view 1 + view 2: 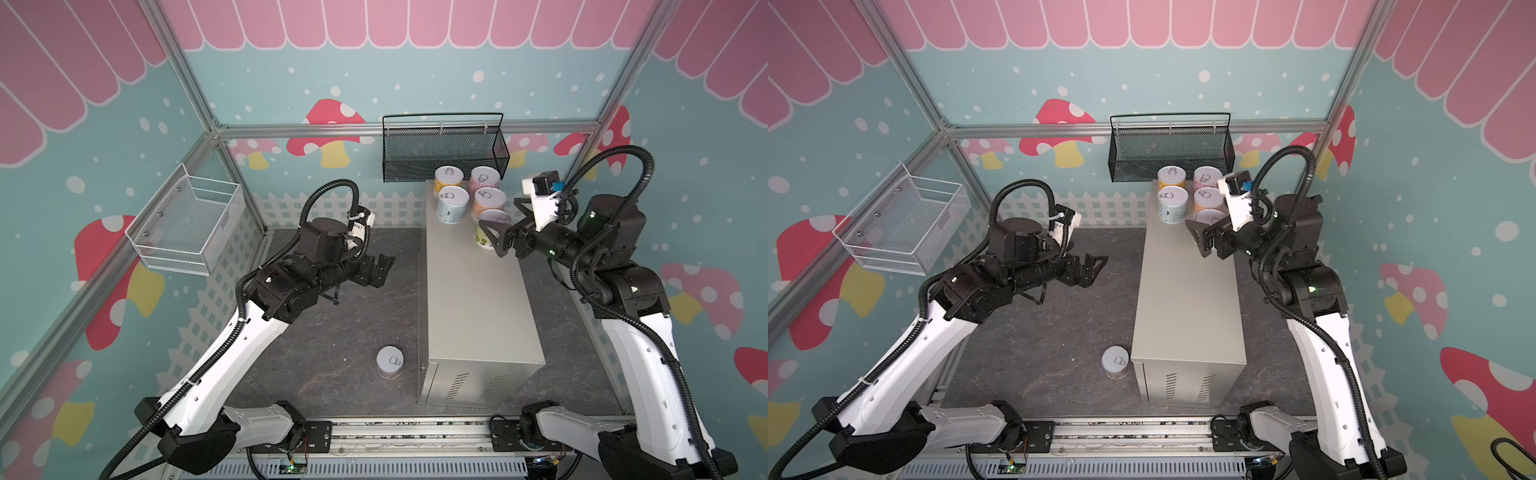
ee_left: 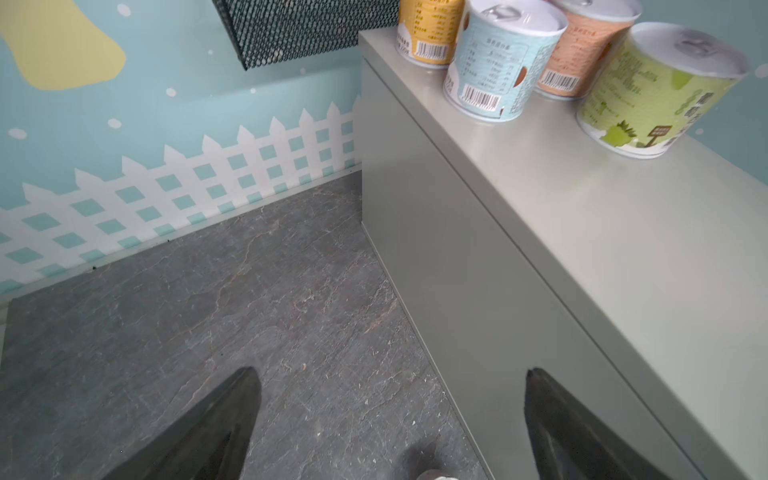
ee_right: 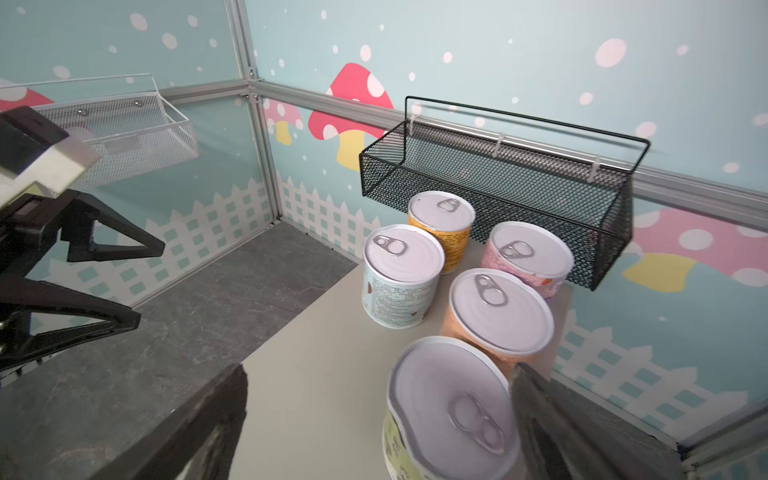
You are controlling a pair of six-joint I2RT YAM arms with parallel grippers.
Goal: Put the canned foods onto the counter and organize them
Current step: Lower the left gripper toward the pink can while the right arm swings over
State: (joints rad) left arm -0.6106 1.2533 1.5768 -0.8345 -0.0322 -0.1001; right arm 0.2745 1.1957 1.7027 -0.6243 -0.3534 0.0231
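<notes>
Your right claw (image 1: 491,240) hangs spread wide at the green can (image 1: 495,217), one finger close against its side and nothing clamped, while your left claw (image 1: 384,270) hovers over the dark floor (image 1: 324,332) beside the bench (image 1: 473,299), just as wide and empty. Five cans stand upright at the bench's far end by the black mesh basket (image 1: 444,153): yellow can (image 1: 448,173) and pink can (image 1: 484,176) at the back, light blue can (image 1: 453,197) and orange can (image 1: 489,197) next, green nearest you. The pink-white can (image 1: 390,361) stands on the floor, just beside the bench's vented near end.
</notes>
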